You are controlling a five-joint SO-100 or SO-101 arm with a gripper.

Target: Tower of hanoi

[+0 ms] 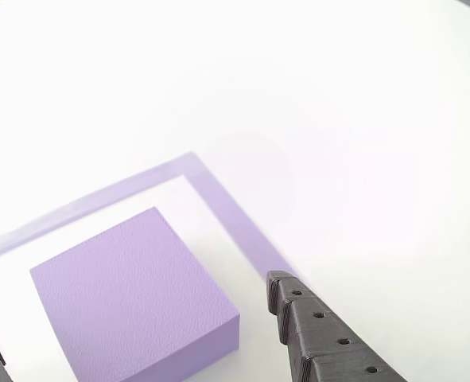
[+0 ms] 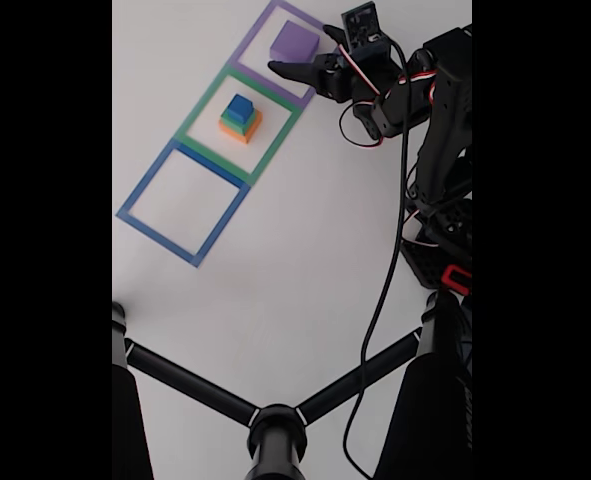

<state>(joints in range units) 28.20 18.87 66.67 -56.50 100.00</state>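
In the fixed view the blue taped square [image 2: 183,205] holds bare tabletop [image 2: 305,250], open all round. The stacked blocks [image 2: 240,116] fill the green square's middle, and the purple block [image 2: 294,41] sits in the far square with the fingers [image 2: 293,71] spread on either side of it.

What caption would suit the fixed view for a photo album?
Open gripper beside the purple block; blue, green and orange blocks stacked in the green taped square.

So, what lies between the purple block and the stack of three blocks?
In the fixed view, only a gripper finger, tape lines and bare table: the purple block and the stack sit in adjoining outlines, purple and green.
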